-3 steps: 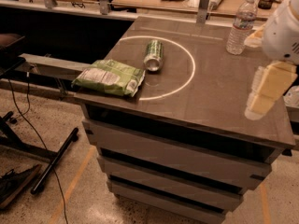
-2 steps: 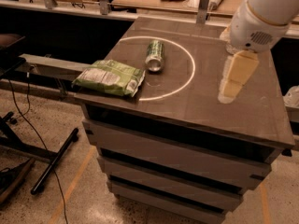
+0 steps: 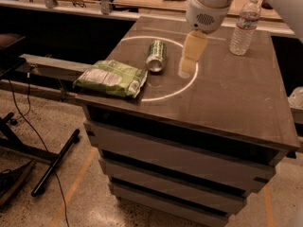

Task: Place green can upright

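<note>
**Getting Ready to Stand Up the Green Can**

Look first at the green can [image 3: 156, 56]. Lying flat on its side inside the white ring [image 3: 166, 94], toward the back left of the worktop [image 3: 227, 103]. Showing its silver end to the front edge. Not upright yet, so the job not done.

Now find the gripper [image 3: 186, 71]. Hanging straight down from the big white arm [image 3: 208, 6], just beside the can on its right, with its tip well above the worktop near the right side of the ring. Not touching the can. Carrying nothing. Cannot tell whether wide or narrow.

Why hang there? Probably to line up next to the can before grabbing it. Pointing down likely makes it easier to come at a round thing from above.

Mind the crinkly chip bag [image 3: 111, 78], lying flat at the front left corner and poking a little over the left edge. Very close to the front end of the can; cannot tell if touching. Mind also the clear water bottle [image 3: 244, 25], standing tall near the back right corner, well apart from the can and out of the way.

Next, probably: shift over the can, squeeze around its round middle, lift, tip up, and set down on the flat bottom. Careful, though: easy to bump and send rolling toward the bag.
</note>
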`<state>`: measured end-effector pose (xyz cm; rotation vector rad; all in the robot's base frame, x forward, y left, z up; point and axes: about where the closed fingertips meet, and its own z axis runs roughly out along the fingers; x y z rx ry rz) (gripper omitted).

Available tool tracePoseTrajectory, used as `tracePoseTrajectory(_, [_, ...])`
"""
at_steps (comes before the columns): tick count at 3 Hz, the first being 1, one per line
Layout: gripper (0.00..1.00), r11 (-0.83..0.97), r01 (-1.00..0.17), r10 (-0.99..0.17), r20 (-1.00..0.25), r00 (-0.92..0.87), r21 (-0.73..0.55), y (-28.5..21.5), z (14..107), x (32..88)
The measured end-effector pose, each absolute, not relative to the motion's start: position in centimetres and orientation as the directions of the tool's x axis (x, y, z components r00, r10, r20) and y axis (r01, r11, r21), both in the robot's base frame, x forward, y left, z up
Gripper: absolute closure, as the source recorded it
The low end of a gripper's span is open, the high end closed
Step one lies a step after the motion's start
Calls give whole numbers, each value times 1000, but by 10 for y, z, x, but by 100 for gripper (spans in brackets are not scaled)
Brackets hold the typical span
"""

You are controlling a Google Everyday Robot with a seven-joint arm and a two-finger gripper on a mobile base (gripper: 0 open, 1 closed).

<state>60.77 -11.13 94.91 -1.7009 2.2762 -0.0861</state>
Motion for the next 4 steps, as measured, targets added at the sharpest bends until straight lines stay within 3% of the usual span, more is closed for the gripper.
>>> tracePoseTrajectory(2, [0,615,-767,-781,-274,-561,-182,-83,927,679])
tracePoseTrajectory(4, [0,688,-708,-716,-299,-630,-156,-77,923,686])
